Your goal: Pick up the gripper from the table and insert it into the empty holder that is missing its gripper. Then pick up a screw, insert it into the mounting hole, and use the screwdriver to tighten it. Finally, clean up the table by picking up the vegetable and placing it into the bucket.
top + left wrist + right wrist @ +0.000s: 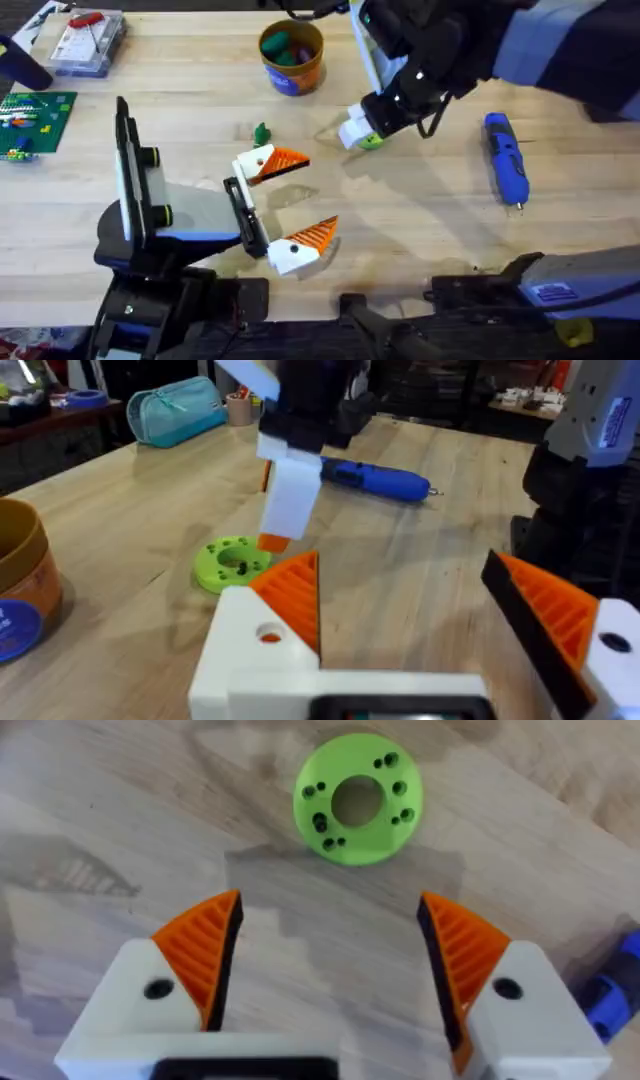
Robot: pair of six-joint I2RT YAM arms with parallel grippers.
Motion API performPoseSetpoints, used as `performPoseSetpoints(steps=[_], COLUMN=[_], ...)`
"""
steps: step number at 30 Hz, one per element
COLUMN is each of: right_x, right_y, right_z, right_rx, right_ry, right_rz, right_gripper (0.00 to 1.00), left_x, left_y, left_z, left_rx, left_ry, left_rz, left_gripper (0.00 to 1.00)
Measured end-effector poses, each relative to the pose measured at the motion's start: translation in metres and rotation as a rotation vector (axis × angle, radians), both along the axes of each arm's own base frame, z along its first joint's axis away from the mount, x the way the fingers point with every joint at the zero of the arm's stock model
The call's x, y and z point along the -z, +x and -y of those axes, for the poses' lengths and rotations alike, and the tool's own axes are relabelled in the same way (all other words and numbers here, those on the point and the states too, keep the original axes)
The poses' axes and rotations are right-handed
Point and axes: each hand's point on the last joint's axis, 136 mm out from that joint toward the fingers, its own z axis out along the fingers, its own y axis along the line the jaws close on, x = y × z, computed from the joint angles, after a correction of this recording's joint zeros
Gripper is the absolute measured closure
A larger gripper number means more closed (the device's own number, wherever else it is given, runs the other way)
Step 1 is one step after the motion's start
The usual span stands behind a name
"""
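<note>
The green disc (pixel 358 845) (a round piece with a centre hole and small holes ringed about it, probably the part to be fetched first) lies flat on the bench (pixel 420 220), just beyond the tips of the right gripper (pixel 330 905). That gripper is spread wide, holds nothing and points down at the wood. The left gripper (pixel 290 200) is also parted and empty, lying low nearer the left base, well apart from the disc.

The step in hand looks like the pick. Since the disc is thin and flat, the right gripper would do well to move forward until the disc sits between the orange pads (pixel 205 945), come down until the tips almost meet the bench, and close across the rim rather than over the holes. A grip off centre may let the piece tip or skid away.

The screwdriver (pixel 505 158) rests on the bench to the right of the disc. The vegetable (pixel 262 132) lies to its left, near the bucket (pixel 292 65), so the clean-up is not yet done.
</note>
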Motion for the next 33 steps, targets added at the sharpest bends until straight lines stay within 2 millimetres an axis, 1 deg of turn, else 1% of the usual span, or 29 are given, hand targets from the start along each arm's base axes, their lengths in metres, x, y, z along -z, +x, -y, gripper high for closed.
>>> performPoseSetpoints(steps=[7, 12, 14, 16, 18, 21, 24, 29, 33], right_x=[0.028, 0.048, 0.054, 0.058, 0.062, 0.065, 0.064, 0.059, 0.059], right_y=[0.006, 0.007, 0.008, 0.009, 0.011, 0.014, 0.016, 0.023, 0.023], right_z=[-0.004, -0.005, -0.005, -0.006, -0.007, -0.010, -0.011, -0.016, -0.016], right_rx=[0.033, 0.038, 0.040, 0.042, 0.045, 0.045, 0.045, 0.045, 0.045], right_ry=[-0.013, -0.042, -0.047, -0.050, -0.054, -0.056, -0.052, -0.035, -0.035], right_rz=[-0.033, -0.075, -0.082, -0.088, -0.094, -0.098, -0.092, -0.069, -0.068], right_gripper=[0.013, 0.021, 0.056, 0.136, 0.192, 0.267, 0.322, 0.347, 0.404], left_x=[0.000, 0.000, 0.000, 0.000, 0.000, 0.000, 0.000, 0.000, 0.000], left_y=[0.000, 0.000, 0.000, 0.000, 0.000, 0.000, 0.000, 0.000, 0.000], left_z=[0.000, 0.000, 0.000, 0.000, 0.000, 0.000, 0.000, 0.000, 0.000], left_rx=[0.000, 0.000, 0.000, 0.000, 0.000, 0.000, 0.000, 0.000, 0.000], left_ry=[0.000, 0.000, 0.000, 0.000, 0.000, 0.000, 0.000, 0.000, 0.000], left_rz=[0.000, 0.000, 0.000, 0.000, 0.000, 0.000, 0.000, 0.000, 0.000], left_gripper=[0.013, 0.013, 0.013, 0.013, 0.013, 0.013, 0.013, 0.013, 0.013])
